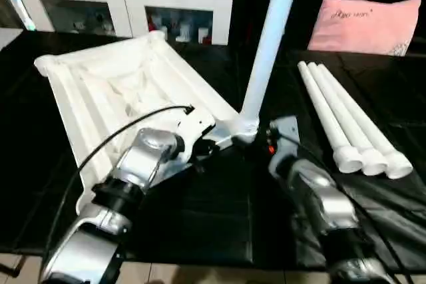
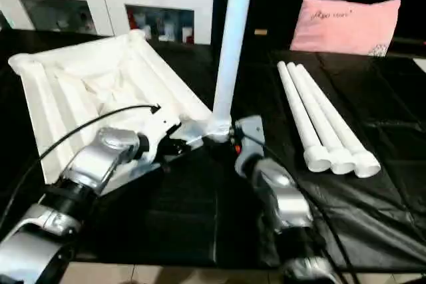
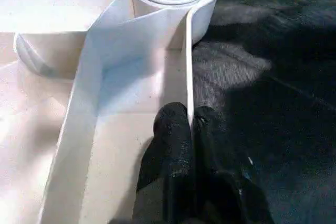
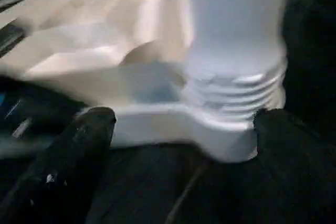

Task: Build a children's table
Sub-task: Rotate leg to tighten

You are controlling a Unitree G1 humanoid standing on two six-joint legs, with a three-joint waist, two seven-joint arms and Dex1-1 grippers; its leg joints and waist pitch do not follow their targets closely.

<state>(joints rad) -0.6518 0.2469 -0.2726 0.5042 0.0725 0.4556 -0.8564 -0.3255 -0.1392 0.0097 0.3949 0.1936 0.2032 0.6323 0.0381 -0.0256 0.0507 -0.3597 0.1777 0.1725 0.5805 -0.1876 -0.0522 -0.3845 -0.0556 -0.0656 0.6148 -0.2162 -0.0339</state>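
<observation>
The white tabletop (image 1: 113, 91) lies upside down on the black table, ribbed underside up. One white leg (image 1: 269, 38) stands upright in its near right corner socket (image 1: 245, 128), with the thread showing at the base (image 4: 231, 85). My left gripper (image 3: 188, 116) is shut on the tabletop's thin rim wall just beside that socket. My right gripper (image 4: 184, 119) is open, with a black finger (image 4: 79, 135) on each side of the socket and not touching it. Three more legs (image 1: 346, 118) lie side by side to the right.
A pink pillow (image 1: 369, 24) rests at the back right, behind the loose legs. A white cabinet (image 1: 126, 4) with glass doors stands behind the table. A black cable (image 1: 120, 134) arcs over my left forearm. Black cloth (image 1: 219, 211) covers the near table.
</observation>
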